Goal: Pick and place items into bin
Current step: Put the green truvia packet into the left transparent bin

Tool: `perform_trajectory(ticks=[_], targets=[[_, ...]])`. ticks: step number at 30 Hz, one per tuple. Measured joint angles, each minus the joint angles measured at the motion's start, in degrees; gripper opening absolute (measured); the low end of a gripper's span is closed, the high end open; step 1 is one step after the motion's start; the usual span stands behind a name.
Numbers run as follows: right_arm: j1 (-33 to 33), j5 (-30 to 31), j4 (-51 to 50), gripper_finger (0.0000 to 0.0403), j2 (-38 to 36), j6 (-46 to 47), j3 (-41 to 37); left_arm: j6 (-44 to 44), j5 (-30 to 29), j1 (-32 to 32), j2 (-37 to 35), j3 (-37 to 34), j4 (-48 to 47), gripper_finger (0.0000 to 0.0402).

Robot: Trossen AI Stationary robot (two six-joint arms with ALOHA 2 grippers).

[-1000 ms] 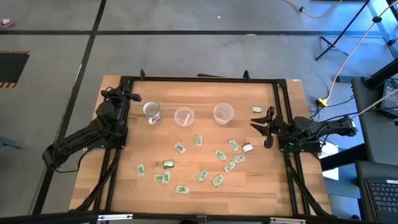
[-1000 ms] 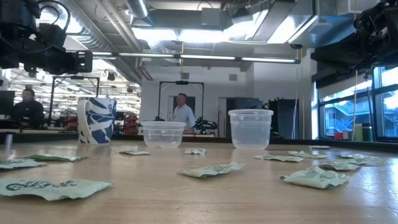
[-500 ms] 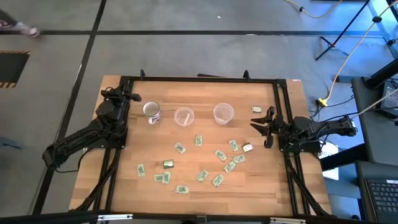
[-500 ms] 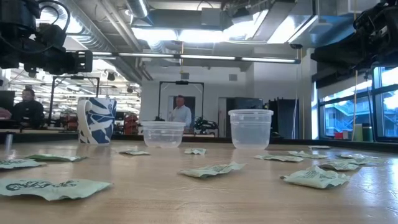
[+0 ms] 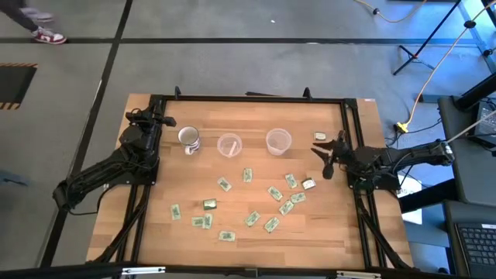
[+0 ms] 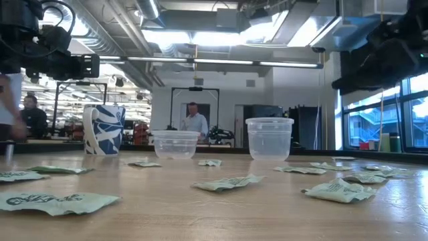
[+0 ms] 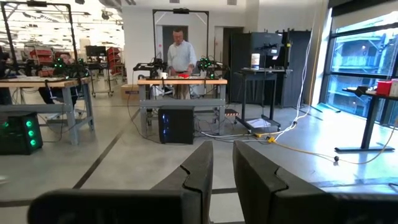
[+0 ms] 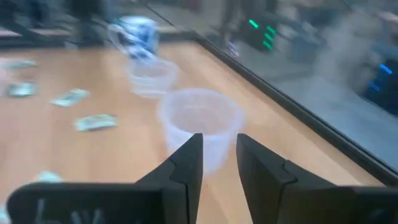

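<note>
Right hand (image 5: 328, 159) shifted; two tubs (image 5: 278, 141).

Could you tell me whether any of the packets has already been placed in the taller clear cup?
No, in the low view the taller clear cup looks empty, and the packets lie scattered on the table.

We see a grey concrete floor (image 5: 232, 66) around the table, crossed by dark lines, with a black-and-yellow striped patch (image 5: 15, 84) at one edge. Overhead, bare ducts (image 6: 127, 30) and bright ceiling lights (image 6: 200, 37) run across an open workshop hall. Tall windows (image 7: 364, 68) take up one side, showing blue daylight. Workbenches (image 7: 180, 93) stand farther back, and a person in a light shirt (image 7: 179, 56) stands behind one of them. Another person (image 6: 30, 117) sits at the far side. Cables (image 7: 292, 134) trail over the floor.
</note>
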Motion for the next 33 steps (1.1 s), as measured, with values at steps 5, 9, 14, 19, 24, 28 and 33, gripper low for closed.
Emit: perform_trajectory(ticks=[5, 9, 14, 19, 24, 28, 33], targets=[[-0.9, 5.6, -13.2, 0.0101, 9.3, 8.9, 10.6, 0.0, 0.0, 0.0, 0.0, 0.0, 0.0, 0.0057], [-4.6, 5.4, -23.3, 0.0101, 18.7, 14.8, 19.3, 0.0, 0.0, 0.0, 0.0, 0.0, 0.0, 0.0057], [-11.6, -2.0, -34.1, 0.0101, 29.3, 21.9, 28.3, 0.0, 0.0, 0.0, 0.0, 0.0, 0.0, 0.0057], [-18.6, -12.4, -40.0, 0.0101, 37.3, 21.6, 32.9, 0.0, 0.0, 0.0, 0.0, 0.0, 0.0, 0.0057], [-25.4, -17.5, -40.2, 0.0101, 43.0, 19.5, 33.1, -0.1, 0.0, 0.0, 0.0, 0.0, 0.0, 0.0057], [-30.7, -18.0, -39.9, 0.0101, 47.3, 19.5, 33.1, -0.1, 0.0, 0.0, 0.0, 0.0, 0.0, 0.0057], [-35.6, -18.0, -37.7, 0.0101, 53.0, 19.2, 33.1, 0.0, 0.0, 0.0, 0.0, 0.0, 0.0, 0.0057]])
